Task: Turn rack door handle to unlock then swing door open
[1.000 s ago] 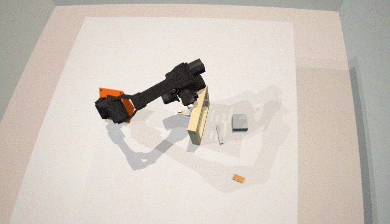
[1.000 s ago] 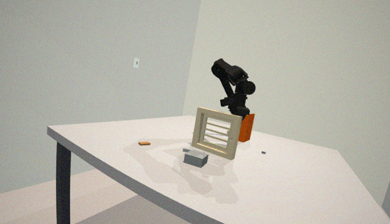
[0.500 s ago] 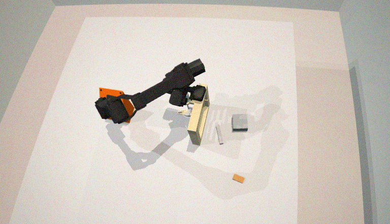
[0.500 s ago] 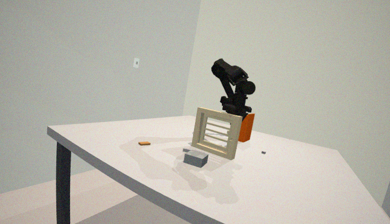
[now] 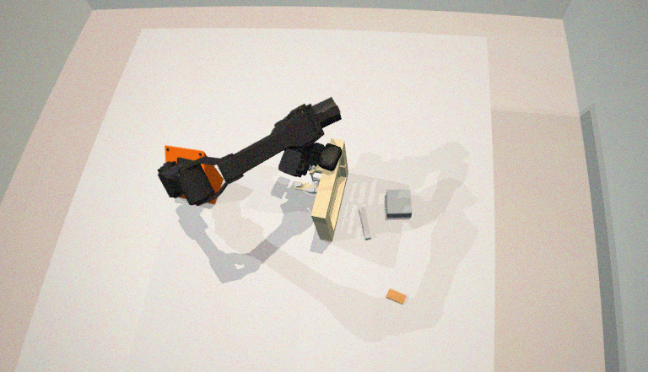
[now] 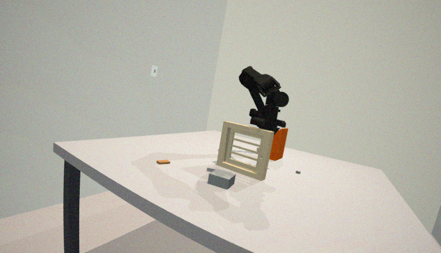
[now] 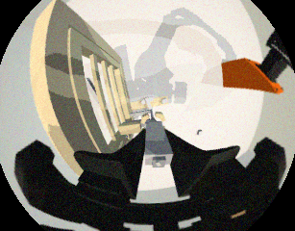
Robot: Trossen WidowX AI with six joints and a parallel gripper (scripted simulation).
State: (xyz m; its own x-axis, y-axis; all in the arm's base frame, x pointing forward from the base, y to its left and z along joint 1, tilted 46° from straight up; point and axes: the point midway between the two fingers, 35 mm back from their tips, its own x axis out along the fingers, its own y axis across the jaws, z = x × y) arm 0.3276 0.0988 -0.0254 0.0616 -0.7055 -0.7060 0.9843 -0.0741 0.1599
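Note:
The cream rack frame (image 5: 324, 201) (image 6: 220, 146) (image 7: 37, 72) stands upright on the table. Its barred door (image 6: 260, 148) (image 7: 83, 98) lies in line with the frame and looks closed. The grey upright handle (image 7: 158, 141) stands on the arm's side of the door, between my two black fingers in the wrist view. My gripper (image 5: 311, 160) (image 7: 154, 131) is shut on the handle and points down beside the frame. The fingertips are hidden in the top and exterior views. How far the handle is turned cannot be told clearly.
A grey block (image 5: 398, 202) (image 6: 221, 178) and a thin grey bar (image 5: 364, 223) lie beyond the frame. An orange piece (image 5: 396, 296) (image 6: 163, 162) lies farther off. A small dark piece (image 6: 297, 172) (image 7: 199, 132) lies on the arm's side. The orange arm base (image 5: 185, 150) (image 6: 278, 144) (image 7: 243, 74) stands behind.

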